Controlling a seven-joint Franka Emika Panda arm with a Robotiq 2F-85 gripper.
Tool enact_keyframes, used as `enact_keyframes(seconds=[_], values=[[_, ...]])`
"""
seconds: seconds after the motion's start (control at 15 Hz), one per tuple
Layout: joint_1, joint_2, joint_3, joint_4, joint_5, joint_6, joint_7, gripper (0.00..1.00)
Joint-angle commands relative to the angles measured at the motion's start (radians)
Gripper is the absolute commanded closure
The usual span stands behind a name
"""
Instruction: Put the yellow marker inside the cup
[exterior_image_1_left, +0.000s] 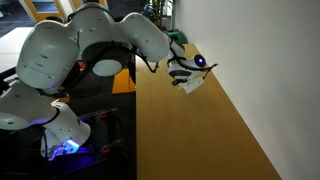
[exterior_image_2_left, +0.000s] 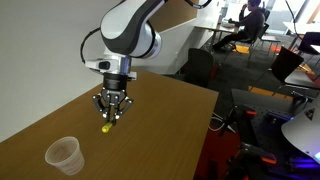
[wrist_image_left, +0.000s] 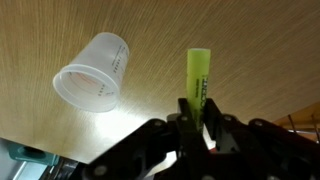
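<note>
Wrist view: wooden worktop (wrist_image_left: 270, 40); gripper (wrist_image_left: 197, 112) clamped on yellow marker (wrist_image_left: 198, 70) near one end; clear cup (wrist_image_left: 95, 70) beside, apart from marker, mouth up. We judge marker light, stiff, slick: firm pinch needed. We judge cup flimsy, easily tipped.

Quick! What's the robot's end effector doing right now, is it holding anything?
End effector: closed, holding the yellow marker.
</note>
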Motion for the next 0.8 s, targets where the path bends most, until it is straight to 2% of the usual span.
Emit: enact_keyframes(seconds=[0.0, 0.4, 0.73], values=[[-0.016, 0.019, 0.014, 0.059, 0.09, -0.125, -0.13, 0.95], [0.007, 0.048, -0.013, 0.129, 0.234, -0.26, -0.255, 0.95], [0.045, 0.088, -0.035, 0.163, 0.362, -0.211, -0.263, 0.95]])
